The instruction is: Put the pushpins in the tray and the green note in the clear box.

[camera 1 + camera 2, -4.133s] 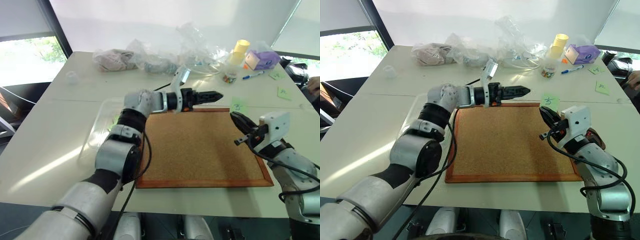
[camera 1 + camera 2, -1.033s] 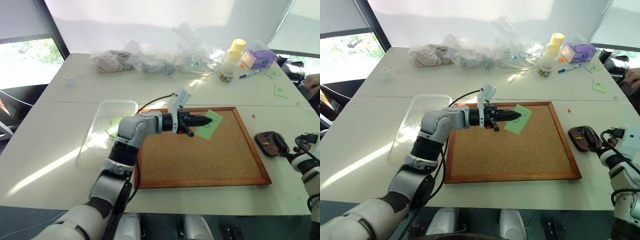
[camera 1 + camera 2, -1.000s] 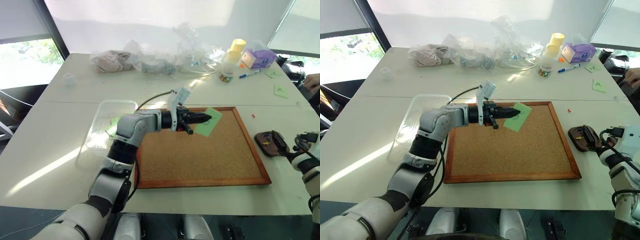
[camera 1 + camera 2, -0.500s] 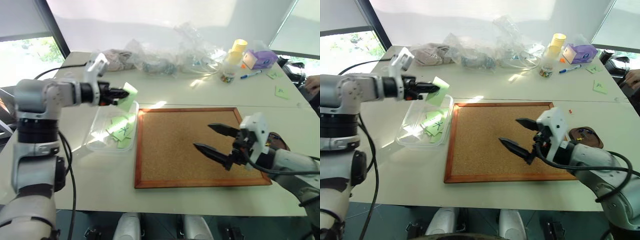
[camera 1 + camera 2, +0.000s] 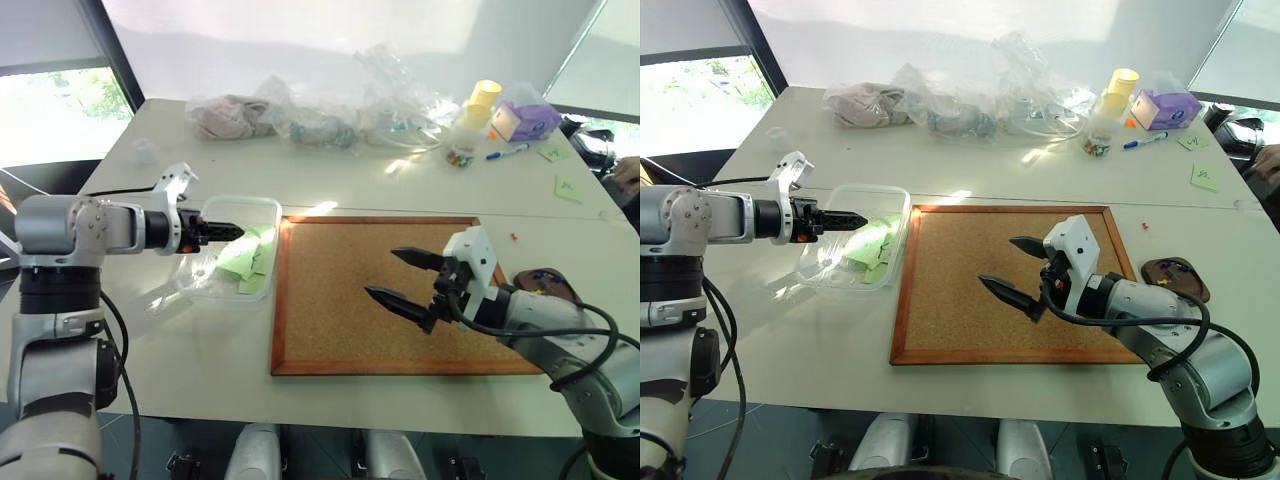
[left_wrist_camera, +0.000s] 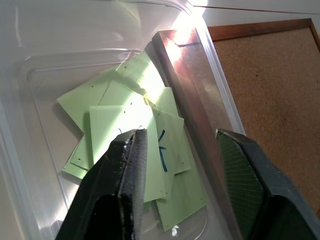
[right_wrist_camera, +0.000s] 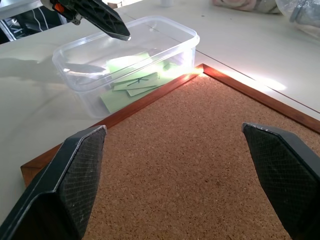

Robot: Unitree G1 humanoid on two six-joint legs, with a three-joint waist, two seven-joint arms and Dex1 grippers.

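**Note lands in the box, both end effectors empty**

Closest in, the right end effector [image 5: 1012, 268] hangs over the bare corkboard [image 5: 980, 320], fingers spread wide and holding nothing, probably waiting for its next pick. Beside the board, the left end effector [image 5: 222, 231] reaches over the clear box [image 5: 262, 205], fingers apart, nothing between them. The green note [image 6: 112, 135] lies inside on a pile of maybe five or six overlapping notes; that looks like a release. Out right, the single tray [image 5: 1175, 277] sits on the tabletop [image 5: 970, 170] with pushpins [image 5: 1181, 265] inside, count unclear. One red pin [image 5: 1144, 226] lies loose beyond it.
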